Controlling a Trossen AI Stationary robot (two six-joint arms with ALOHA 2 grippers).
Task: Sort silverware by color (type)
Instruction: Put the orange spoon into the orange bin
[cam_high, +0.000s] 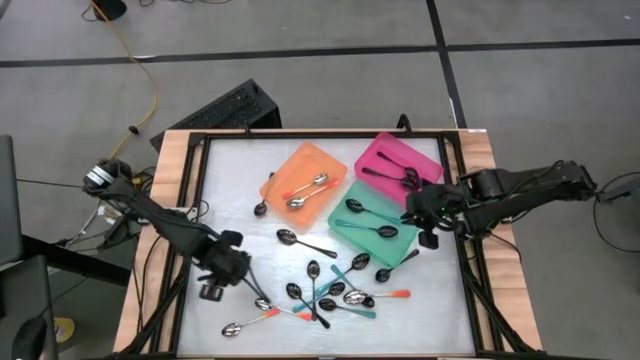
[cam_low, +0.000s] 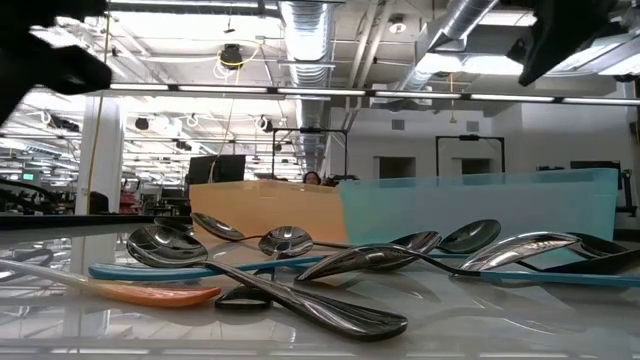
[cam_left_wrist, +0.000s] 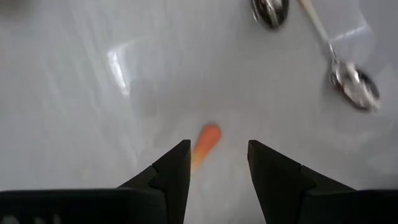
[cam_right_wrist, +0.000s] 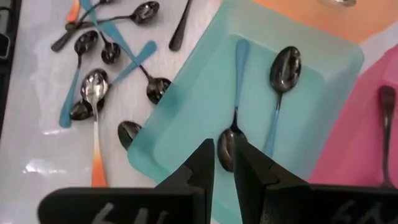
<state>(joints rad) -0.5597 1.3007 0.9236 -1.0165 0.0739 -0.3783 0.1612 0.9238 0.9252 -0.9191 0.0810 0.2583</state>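
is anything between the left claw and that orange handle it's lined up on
Nothing visible. In the left wrist view the left claw is open, and the tip of the orange handle lies on bare table just ahead of the gap between its fingers. The nearest other spoons lie well beyond and off to one side.

The high view looks straight down from well above on the whole desk, while the low view sits at desk-top height very close to the heap of spoons, facing level across them to the orange tray and teal tray and the room behind. The left wrist view looks steeply down from close above the bare desk surface, past its own jaws, at an orange handle tip. The right wrist view looks down from higher up over the teal tray, and it shares that tray and the spoon heap with the high and low views.
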